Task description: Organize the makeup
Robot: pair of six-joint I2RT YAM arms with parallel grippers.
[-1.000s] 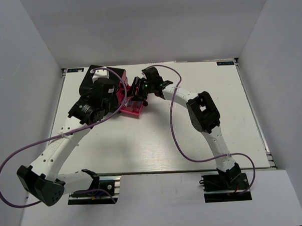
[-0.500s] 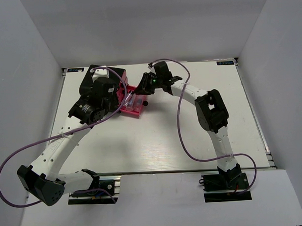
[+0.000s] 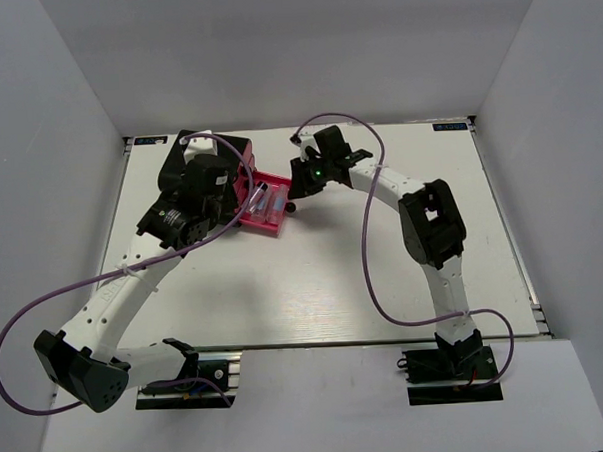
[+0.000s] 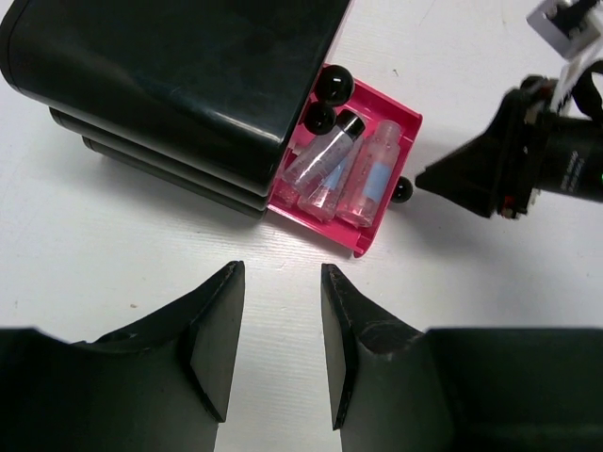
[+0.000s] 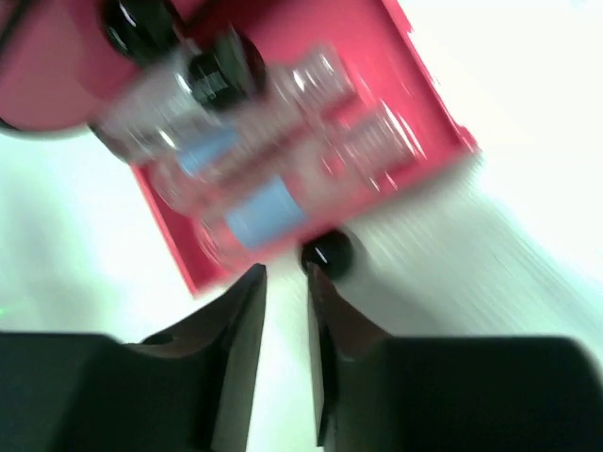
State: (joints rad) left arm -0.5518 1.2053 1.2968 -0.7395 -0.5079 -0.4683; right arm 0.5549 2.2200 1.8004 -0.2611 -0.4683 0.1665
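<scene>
Alt text: A white table (image 3: 384, 272) walled on three sides, seen from above, with two robot arms reaching toward its far left corner. There a black box (image 4: 170, 75) sits with one pink drawer (image 4: 316, 226) pulled out toward the middle of the table. The makeup in view lies inside that drawer: small clear bottles (image 4: 369, 177) side by side, one black-capped. The two round black pieces (image 4: 334, 85) at the back, next to the box, are knobs of the closed drawers above.

The right gripper (image 5: 285, 273) hovers just in front of the drawer's small black knob (image 4: 402, 190). Its fingers are a thin gap apart and hold nothing. The left gripper (image 4: 280, 273) hangs over bare table beside the box, jaws moderately parted and empty.

The step looks like closing the drawer. It would go best as a slow push on the knob or front wall, straight along the drawer's line. That way the bottles do not roll and the box does not skid or turn. The left gripper would have to come down a long way to brace the box.

The box stands near the table's left edge and far wall, so there is little room behind it. Ahead of the drawer and to the right, the table offers open room for backing away
</scene>
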